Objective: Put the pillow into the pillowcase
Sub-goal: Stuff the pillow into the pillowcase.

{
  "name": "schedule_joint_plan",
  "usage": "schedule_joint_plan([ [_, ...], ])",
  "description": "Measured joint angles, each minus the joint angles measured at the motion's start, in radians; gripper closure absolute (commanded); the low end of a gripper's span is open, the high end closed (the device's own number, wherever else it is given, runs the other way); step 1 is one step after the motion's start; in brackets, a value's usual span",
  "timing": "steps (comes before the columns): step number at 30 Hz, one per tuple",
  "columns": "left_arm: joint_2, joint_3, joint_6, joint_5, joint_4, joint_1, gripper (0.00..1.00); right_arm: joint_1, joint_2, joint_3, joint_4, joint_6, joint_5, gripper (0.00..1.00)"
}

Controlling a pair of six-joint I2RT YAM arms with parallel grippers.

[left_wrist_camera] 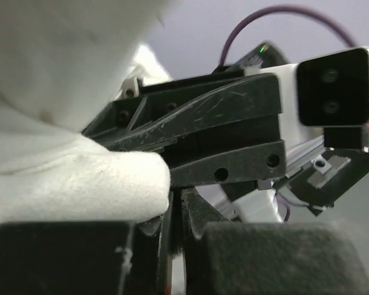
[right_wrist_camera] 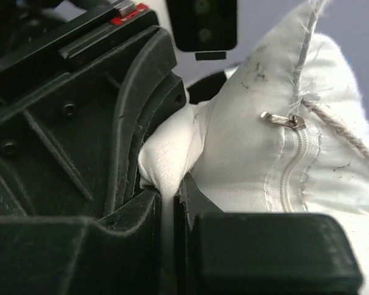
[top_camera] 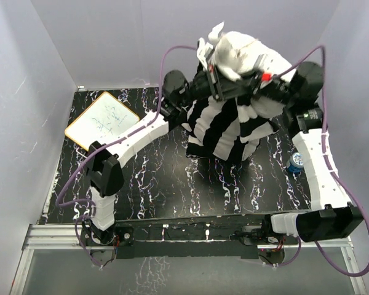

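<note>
Left gripper is pressed together on a fold of the pillow. Right gripper pinches its fabric beside the zipper. The pillow hangs in the air above the table, its lower part inside the bunched pillowcase.

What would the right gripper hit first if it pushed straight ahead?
The pillow. The right gripper is shut on a fold of it, and more of it bulges directly ahead. The left gripper sits close beside that line, probably next, though depth is unclear.
</note>
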Motion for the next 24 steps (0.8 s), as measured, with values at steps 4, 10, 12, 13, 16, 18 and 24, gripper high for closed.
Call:
schedule_joint_plan([
  [4,-0.111,-0.386,-0.038,0.025,0.117,0.003,1.00,0.042,-0.073,-0.220,-0.143,-0.227,0.051,0.92],
  [10,-0.348,-0.810,0.030,-0.043,0.037,-0.003,1.00,0.075,-0.127,-0.444,-0.187,-0.319,0.067,0.92],
  [12,-0.452,-0.862,0.059,-0.072,0.004,-0.003,1.00,0.087,-0.135,-0.475,-0.168,-0.317,0.078,0.92],
  [13,-0.506,-0.872,0.078,-0.089,-0.022,-0.003,1.00,0.092,-0.139,-0.476,-0.159,-0.314,0.082,0.92],
  [16,-0.644,-0.863,0.155,-0.135,-0.122,0.002,1.00,0.114,-0.129,-0.424,-0.143,-0.307,0.092,0.92],
  [18,-0.688,-0.824,0.202,-0.152,-0.200,0.002,1.00,0.178,-0.103,-0.351,-0.163,-0.313,0.141,0.92],
  [24,-0.825,-0.761,0.304,-0.172,-0.446,0.022,1.00,0.515,-0.036,-0.290,-0.206,-0.335,0.388,0.92],
])
